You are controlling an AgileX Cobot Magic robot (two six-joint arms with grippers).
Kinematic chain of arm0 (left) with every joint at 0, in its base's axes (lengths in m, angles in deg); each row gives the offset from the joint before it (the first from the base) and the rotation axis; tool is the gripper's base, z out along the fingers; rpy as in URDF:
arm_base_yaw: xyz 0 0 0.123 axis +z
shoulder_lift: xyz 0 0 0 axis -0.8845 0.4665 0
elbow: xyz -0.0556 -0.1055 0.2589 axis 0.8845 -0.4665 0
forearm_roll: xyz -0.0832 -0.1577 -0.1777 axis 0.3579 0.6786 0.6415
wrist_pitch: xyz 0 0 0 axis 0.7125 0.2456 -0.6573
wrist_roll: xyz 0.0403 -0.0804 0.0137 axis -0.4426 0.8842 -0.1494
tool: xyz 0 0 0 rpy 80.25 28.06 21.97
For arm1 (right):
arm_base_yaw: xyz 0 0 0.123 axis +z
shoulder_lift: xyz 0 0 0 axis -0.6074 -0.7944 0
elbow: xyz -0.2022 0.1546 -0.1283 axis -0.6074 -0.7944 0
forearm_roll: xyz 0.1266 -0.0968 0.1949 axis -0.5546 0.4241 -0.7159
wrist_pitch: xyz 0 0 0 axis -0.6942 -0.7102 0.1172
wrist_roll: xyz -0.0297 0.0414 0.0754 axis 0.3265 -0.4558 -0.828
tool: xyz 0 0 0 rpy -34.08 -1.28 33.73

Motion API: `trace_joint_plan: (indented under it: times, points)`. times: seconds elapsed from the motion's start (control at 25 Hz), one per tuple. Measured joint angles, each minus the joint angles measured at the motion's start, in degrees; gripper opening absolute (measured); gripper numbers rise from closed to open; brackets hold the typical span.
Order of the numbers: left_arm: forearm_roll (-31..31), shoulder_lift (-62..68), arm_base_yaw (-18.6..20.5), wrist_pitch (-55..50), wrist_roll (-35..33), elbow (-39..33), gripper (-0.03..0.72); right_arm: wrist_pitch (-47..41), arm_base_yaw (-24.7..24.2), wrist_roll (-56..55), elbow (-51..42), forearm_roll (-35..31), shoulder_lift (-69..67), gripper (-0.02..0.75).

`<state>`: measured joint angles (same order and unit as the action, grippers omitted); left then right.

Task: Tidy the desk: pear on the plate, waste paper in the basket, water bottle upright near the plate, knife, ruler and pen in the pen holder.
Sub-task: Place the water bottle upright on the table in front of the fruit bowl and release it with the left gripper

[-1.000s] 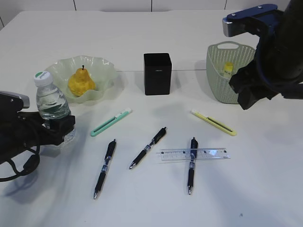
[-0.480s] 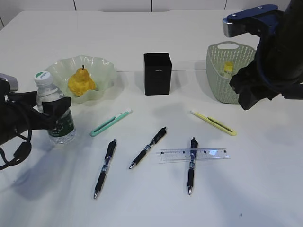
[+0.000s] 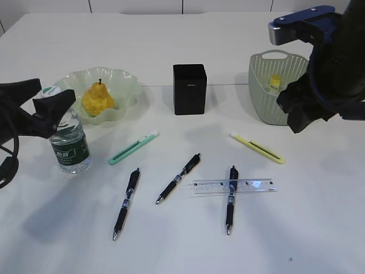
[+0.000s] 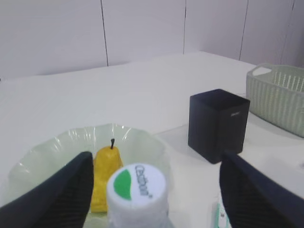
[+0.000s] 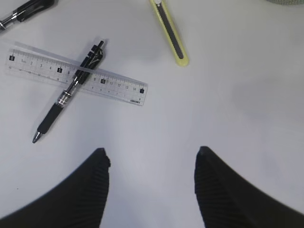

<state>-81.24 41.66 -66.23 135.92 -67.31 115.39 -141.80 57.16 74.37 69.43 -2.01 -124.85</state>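
Left gripper point(image 4: 152, 190) stands spread wide, its two dark fingers point(image 4: 57, 194) flanking the white cap of the water bottle point(image 3: 67, 137) without touching it; nothing is held. Right gripper point(image 5: 149, 185) hangs less widely spread and empty above bare table, well apart from every item.

Items, largest first:

- Mesh basket point(image 3: 268, 108), far right, holding a small yellowish object that is probably the waste paper; too small to confirm.
- Glass-like plate point(image 3: 125, 85), rear left, with the pear point(image 3: 97, 98) already on it.
- Water bottle, upright just beside the plate's front edge. Judged a thin, smooth plastic body, partly filled, so moderately heavy and easy to tip; best taken around the mid-body label rather than the cap.
- Black pen holder point(image 3: 189, 88), centre rear, apparently still empty.
- Clear ruler point(image 3: 251, 185), lying across one pen point(image 3: 230, 200). Judged light, stiff and flat to the table, so hard to pinch; take by an overhanging end.
- Yellow utility knife point(image 3: 258, 148) and green utility knife point(image 3: 132, 147), both light and rigid; grip across the narrow body.
- Two further pens point(image 3: 126, 202) point(image 3: 178, 178), slim, smooth and liable to roll; grip mid-barrel.
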Motion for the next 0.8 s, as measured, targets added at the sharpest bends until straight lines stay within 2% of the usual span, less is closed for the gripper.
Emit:
trace_joint_plan:
  times: [0.44, 0.64, 0.8]
  points:
    - [0.62, -8.67, 0.00, 0.00, -0.21, -0.21, 0.591, 0.00, 0.00, 0.00, 0.00, 0.00, 0.00, 0.428]
    - [9.08, -10.35, 2.25, 0.00, 0.04, -0.21, 0.591, 0.00, 0.00, 0.00, 0.00, 0.00, 0.00, 0.428]
    - [12.61, -10.35, 5.82, -1.35, 0.96, -0.23, 0.591, 0.00, 0.00, 0.00, 0.00, 0.00, 0.00, 0.428]
